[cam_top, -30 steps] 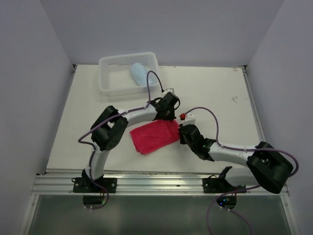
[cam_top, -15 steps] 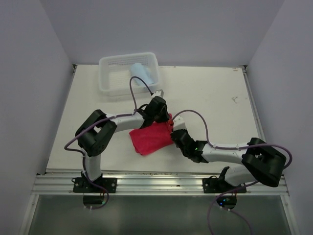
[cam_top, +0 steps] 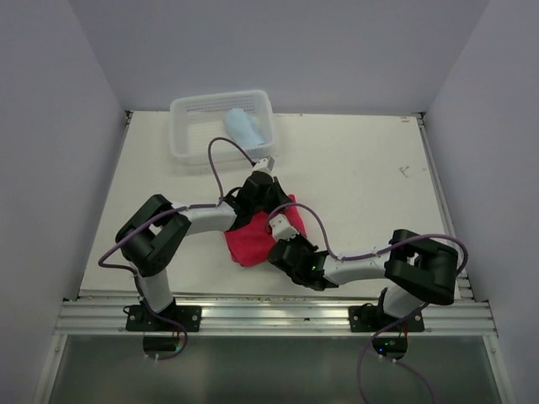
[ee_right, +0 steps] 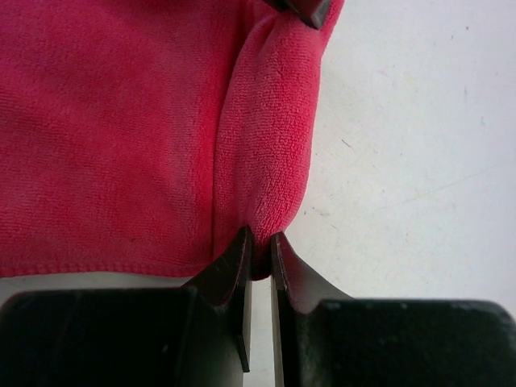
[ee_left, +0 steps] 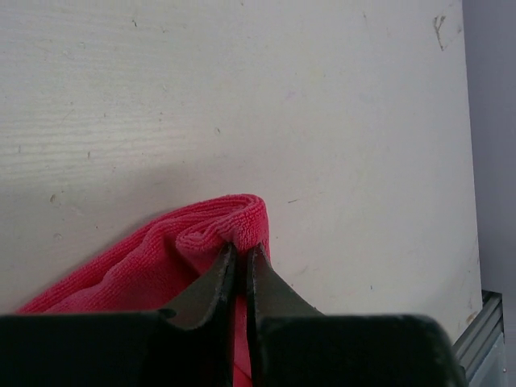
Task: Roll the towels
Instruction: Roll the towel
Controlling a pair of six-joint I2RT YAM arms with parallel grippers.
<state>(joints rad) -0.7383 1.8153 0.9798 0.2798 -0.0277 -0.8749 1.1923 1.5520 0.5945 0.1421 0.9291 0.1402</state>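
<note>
Red towel (cam_top: pixel 245 243), centre frame: left gripper (ee_left: pixel 240 254) and right gripper (ee_right: pixel 260 243) both clamped on its folded edge.

Non-task items on the desk
You will see a white slatted basket (cam_top: pixel 195 154) at the far left corner of the cream desk (cam_top: pixel 362 160), a small dark scuff mark (cam_top: pixel 405 171) near the far right corner, and an aluminium rail (cam_top: pixel 269 313) along the near edge. Plain pale walls (cam_top: pixel 278 50) enclose the left, far and right edges.
</note>
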